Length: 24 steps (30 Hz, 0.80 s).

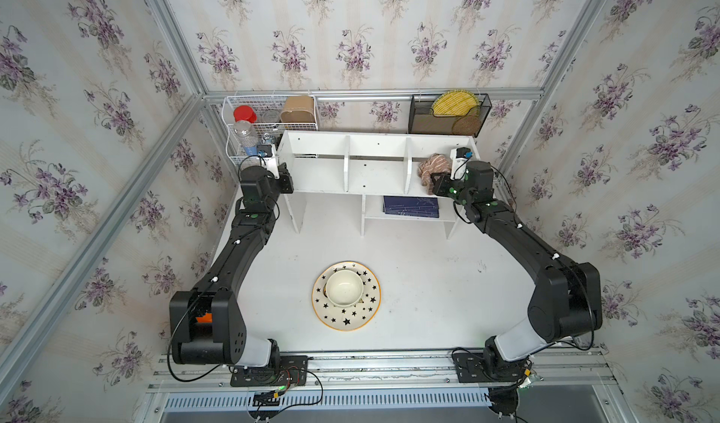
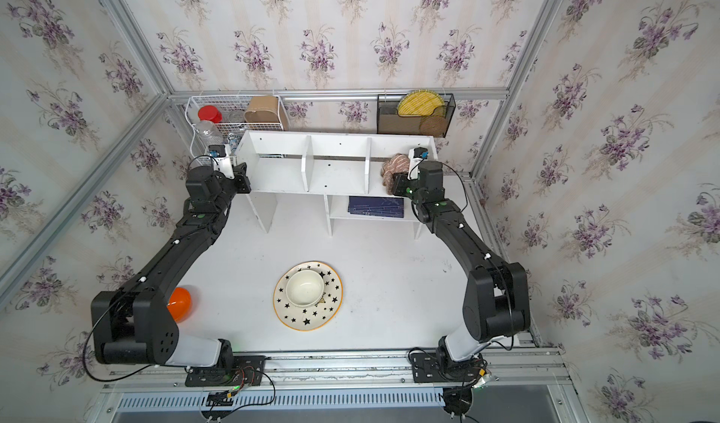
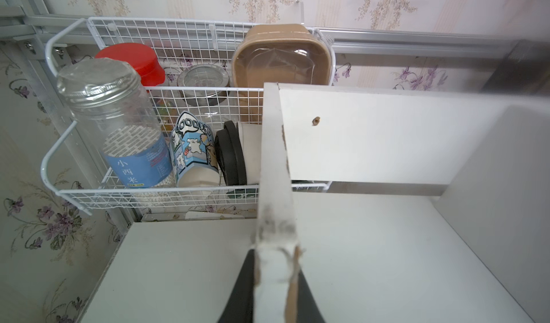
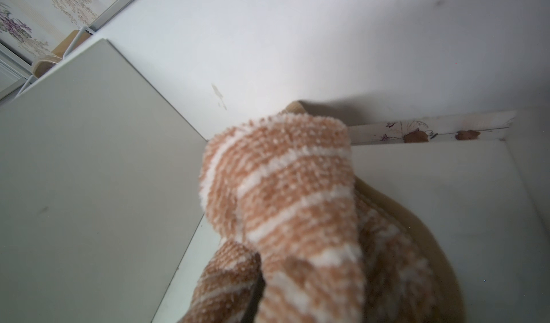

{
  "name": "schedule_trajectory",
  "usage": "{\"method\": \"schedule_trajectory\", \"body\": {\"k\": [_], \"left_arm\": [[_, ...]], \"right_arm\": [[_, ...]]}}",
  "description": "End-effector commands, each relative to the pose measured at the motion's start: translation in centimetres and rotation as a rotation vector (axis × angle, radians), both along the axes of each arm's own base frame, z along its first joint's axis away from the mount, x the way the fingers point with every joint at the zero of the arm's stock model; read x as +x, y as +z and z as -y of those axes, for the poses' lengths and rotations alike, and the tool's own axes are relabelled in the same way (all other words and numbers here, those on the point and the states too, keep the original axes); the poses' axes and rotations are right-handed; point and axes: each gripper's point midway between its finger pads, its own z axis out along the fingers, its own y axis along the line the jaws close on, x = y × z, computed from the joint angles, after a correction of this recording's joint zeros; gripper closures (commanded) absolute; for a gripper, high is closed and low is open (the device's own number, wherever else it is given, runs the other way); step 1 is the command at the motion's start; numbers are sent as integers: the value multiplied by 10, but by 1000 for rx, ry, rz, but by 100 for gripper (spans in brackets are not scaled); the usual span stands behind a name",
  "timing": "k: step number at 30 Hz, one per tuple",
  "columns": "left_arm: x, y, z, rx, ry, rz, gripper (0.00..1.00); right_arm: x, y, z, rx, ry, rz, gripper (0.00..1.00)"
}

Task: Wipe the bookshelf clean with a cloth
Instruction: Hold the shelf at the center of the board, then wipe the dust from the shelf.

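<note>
Bookshelf (image 1: 319,169) lengthwise along back wall (image 1: 370,43), cloth (image 1: 434,164) bunched

White table (image 1: 428,284) noted as enclosed on three sides by walls (image 1: 350,31) papered with purple flower sprigs, edged by aluminium rails (image 1: 370,94), evenly lit.

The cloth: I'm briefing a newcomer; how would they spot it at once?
Find the wide white bookshelf at the back of the table. In its top compartment beside the right arm is the cloth. It alone is fuzzy brown with pale stripes.
</note>
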Motion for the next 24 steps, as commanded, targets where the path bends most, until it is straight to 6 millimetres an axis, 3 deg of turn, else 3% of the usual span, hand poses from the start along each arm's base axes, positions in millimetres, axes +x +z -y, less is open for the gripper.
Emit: {"method": "schedule_trajectory", "body": {"k": [1, 6, 10, 12, 15, 17, 20, 22, 24], "left_arm": [[-25, 8, 31, -99, -129, -11, 100], [-53, 2, 30, -126, -133, -21, 100], [-51, -13, 34, -106, -160, -72, 100], [-46, -19, 39, -103, -182, -94, 100], [-43, -19, 43, -121, -204, -94, 100], [-43, -19, 46, -122, -214, -91, 100], [-47, -22, 49, -104, -228, -95, 100], [-50, -24, 51, -80, -237, -96, 100], [-52, -26, 47, -69, -214, -96, 100]], "right_arm": [[-10, -20, 3, -21, -4, -92, 100], [-11, -18, 11, -31, -22, -94, 100], [-4, -25, 12, -37, -43, -119, 100], [5, -31, 7, -24, -27, -144, 100], [9, -29, -19, -12, 47, -148, 100], [7, -33, -34, -56, 80, -153, 100], [-2, -44, -39, -82, 112, -188, 100], [-15, -51, -36, -118, 121, -205, 100], [-23, -57, -19, -187, 55, -218, 100]]}}
